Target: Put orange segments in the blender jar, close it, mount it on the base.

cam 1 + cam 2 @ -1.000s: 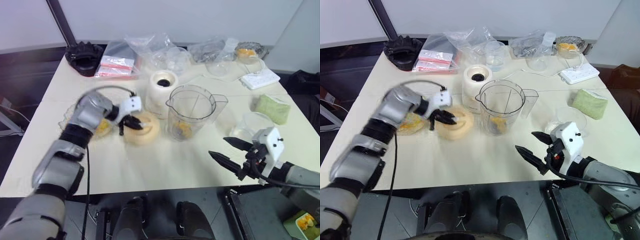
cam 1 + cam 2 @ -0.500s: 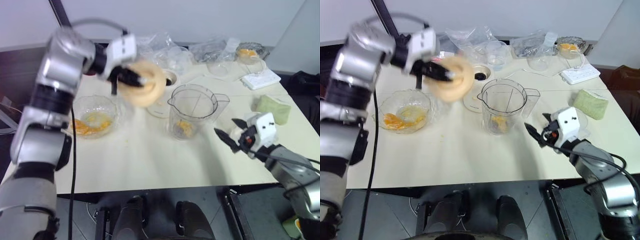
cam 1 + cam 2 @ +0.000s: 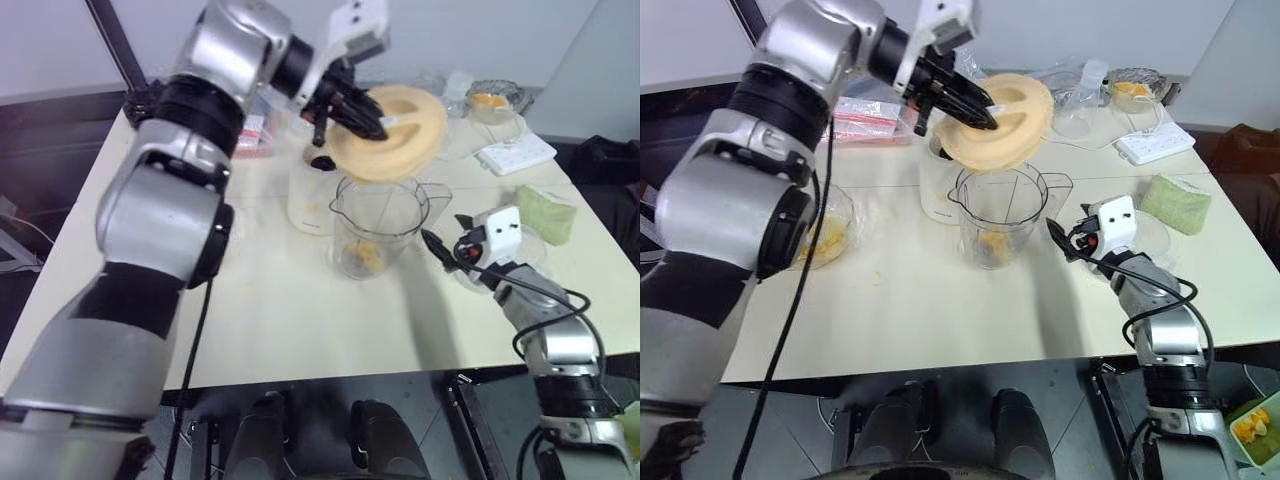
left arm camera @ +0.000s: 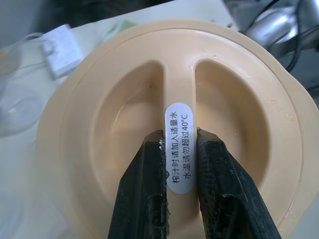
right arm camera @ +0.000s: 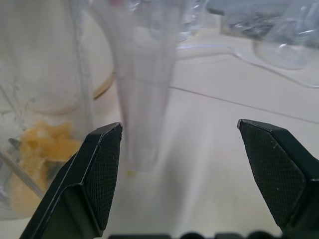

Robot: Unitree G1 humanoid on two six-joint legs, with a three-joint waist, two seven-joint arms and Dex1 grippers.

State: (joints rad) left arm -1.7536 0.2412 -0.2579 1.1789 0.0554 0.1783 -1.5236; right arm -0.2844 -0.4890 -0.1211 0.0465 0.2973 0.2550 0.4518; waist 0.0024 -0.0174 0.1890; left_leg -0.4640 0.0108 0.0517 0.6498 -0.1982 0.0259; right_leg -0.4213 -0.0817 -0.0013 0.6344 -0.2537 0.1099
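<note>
Left tool (image 3: 375, 125) has lifted the cream lid (image 3: 392, 130) off the surface, clamped on its centre ridge, now tilted just above the blender jar (image 3: 378, 228). Orange segments (image 3: 366, 255) sit at jar bottom, base (image 3: 312, 192) just behind. Right tool (image 3: 1064, 240) has moved in, fingers apart, near the jar handle. Closing step looks next.

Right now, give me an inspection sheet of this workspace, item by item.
Surface: cream table, bare at the near edge.
Job's things: blender jar upright, lidless, orange segments at its bottom; base behind it, socket empty.
Clutter: bowl with orange bits, plastic bags, green sponge, power strip.
Grippers: left gripper shut on lid, above the jar; right gripper open, its fingers either side of the jar's handle, not touching.
Cables: white cord to the power strip.
Surroundings: grey wall.
</note>
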